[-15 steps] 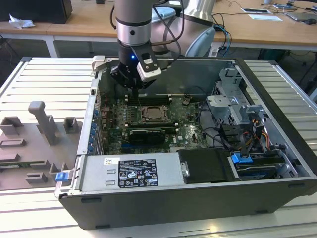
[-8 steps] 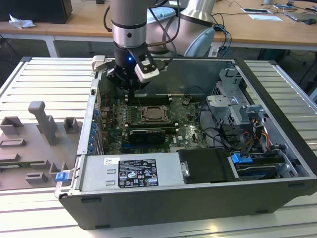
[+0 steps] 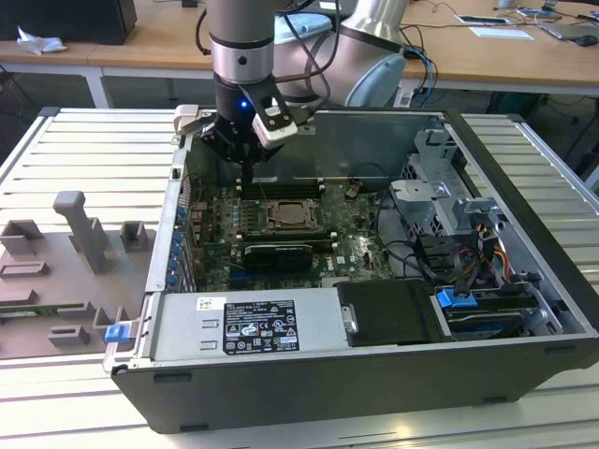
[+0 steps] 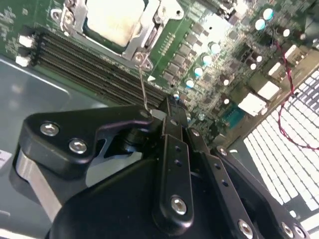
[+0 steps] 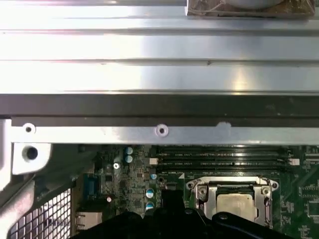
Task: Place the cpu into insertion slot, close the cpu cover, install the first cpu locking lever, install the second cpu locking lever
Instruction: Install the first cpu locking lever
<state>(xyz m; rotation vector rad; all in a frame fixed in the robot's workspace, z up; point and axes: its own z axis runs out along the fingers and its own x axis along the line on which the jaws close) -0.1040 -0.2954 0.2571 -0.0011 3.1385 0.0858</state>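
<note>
The cpu (image 5: 237,205) sits in its socket mid-motherboard (image 3: 351,234), the cpu cover (image 5: 230,185) looks closed over it, so those steps seem done. The gripper (image 3: 245,166) hovers by the board's far edge, fingers drawn together beside a thin locking lever (image 4: 143,85), not yet latched.

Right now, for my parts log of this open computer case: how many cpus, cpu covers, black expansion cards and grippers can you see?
cpu: 1
cpu cover: 1
black expansion card: 1
gripper: 1
Total: 4
</note>
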